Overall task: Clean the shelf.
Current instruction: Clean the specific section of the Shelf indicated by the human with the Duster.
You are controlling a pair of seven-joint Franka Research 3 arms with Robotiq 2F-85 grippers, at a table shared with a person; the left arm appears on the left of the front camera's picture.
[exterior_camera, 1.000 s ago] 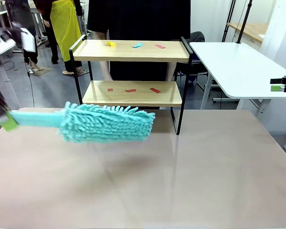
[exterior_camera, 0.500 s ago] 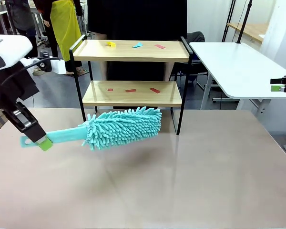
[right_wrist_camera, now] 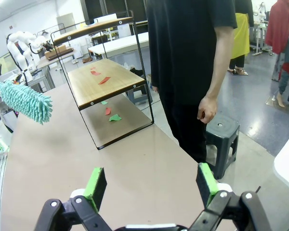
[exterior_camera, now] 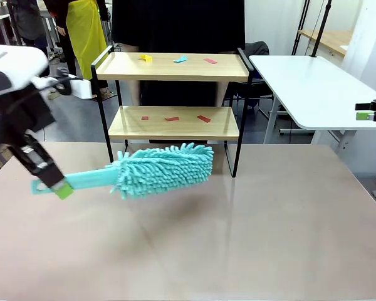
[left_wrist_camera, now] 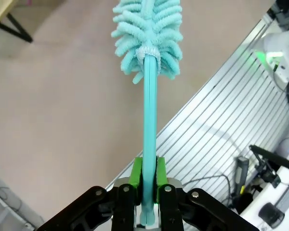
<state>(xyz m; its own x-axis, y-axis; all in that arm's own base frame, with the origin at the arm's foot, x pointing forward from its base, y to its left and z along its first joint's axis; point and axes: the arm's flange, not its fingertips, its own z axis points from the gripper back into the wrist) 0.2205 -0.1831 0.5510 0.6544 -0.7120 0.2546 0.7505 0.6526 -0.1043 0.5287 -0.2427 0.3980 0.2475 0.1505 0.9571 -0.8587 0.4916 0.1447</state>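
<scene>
The left gripper (exterior_camera: pixel 57 187) is held well above its own side of the beige tabletop (exterior_camera: pixel 257 238), clamped hard on the flat handle of a turquoise fluffy microfibre duster (exterior_camera: pixel 164 169). From the wrist, both green pads (left_wrist_camera: pixel 136 174) pinch that handle right near its end, a hold that buys the longest reach. The shaggy head hangs above the table, pointed across toward the two-tier wooden shelf (exterior_camera: pixel 130 127) with its thin black metal frame. The shelf stands at the table's far edge, just in front of a person in black (exterior_camera: pixel 175 25). The duster is short of the shelf, touching neither board nor leg.

Small red paper scraps (exterior_camera: pixel 172 118) lie on the lower board. Up top there's a yellow scrap (exterior_camera: pixel 146 58), a blue scrap (exterior_camera: pixel 180 59) and a red scrap (exterior_camera: pixel 210 61). With all that litter in place, I'd say the sweeping hasn't begun. The right gripper (exterior_camera: pixel 367 115) sits far out on its own side, jaws spread wide and empty, well clear of the duster's path.
</scene>
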